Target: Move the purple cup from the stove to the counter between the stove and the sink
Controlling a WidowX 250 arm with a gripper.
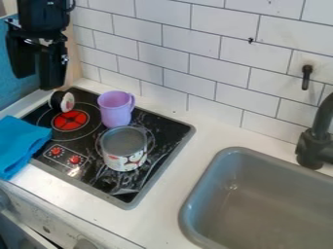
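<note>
The black gripper hangs at the upper left, above the stove's back left corner, open with nothing between its fingers. Below it, a small round white-and-black object lies on its side by the red burner. A purple cup with a handle stands upright at the back of the black stove top. Just in front of the cup, a can with a grey top and patterned side stands on the right burner. A blue cloth lies over the stove's left edge.
A grey sink is set into the white counter at the right, with a black faucet behind it. The white tiled wall runs along the back. Stove knobs line the front at the lower left.
</note>
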